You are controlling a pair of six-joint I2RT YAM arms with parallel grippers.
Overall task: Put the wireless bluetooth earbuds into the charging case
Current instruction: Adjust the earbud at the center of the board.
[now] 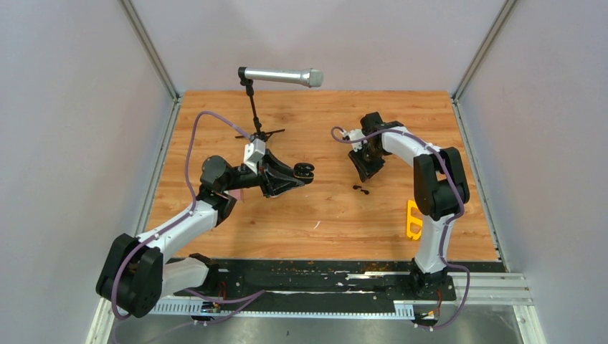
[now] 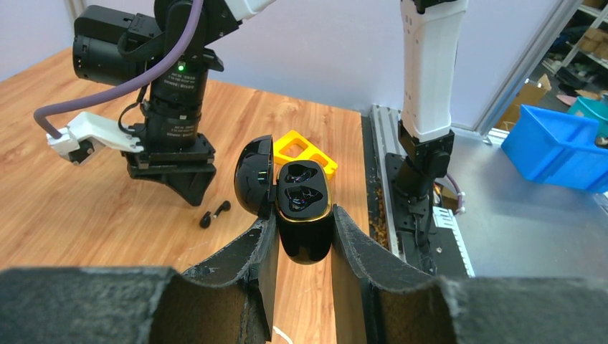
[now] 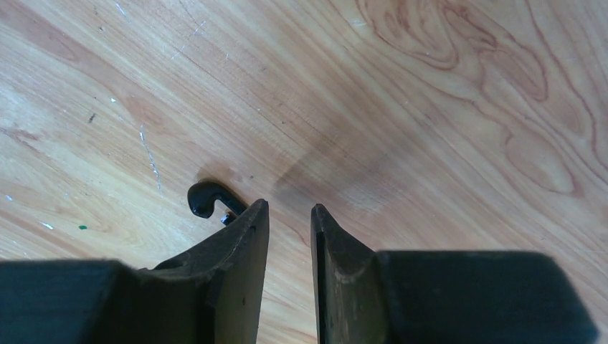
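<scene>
The charging case (image 2: 305,215) is glossy black with a gold band at its rim, the earbuds (image 2: 214,213) are black, the table (image 1: 323,222) is orange-brown wood with wavy grain, the block (image 2: 305,153) is yellow, the bin (image 2: 556,147) blue, the microphone (image 1: 279,76) silver, the cable (image 2: 191,21) purple.

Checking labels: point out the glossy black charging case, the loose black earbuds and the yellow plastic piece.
glossy black charging case (image 2: 305,236): left wrist view, lower shell.
loose black earbuds (image 2: 206,218): left wrist view, nearer bud.
yellow plastic piece (image 2: 285,145): left wrist view, left edge.
</scene>
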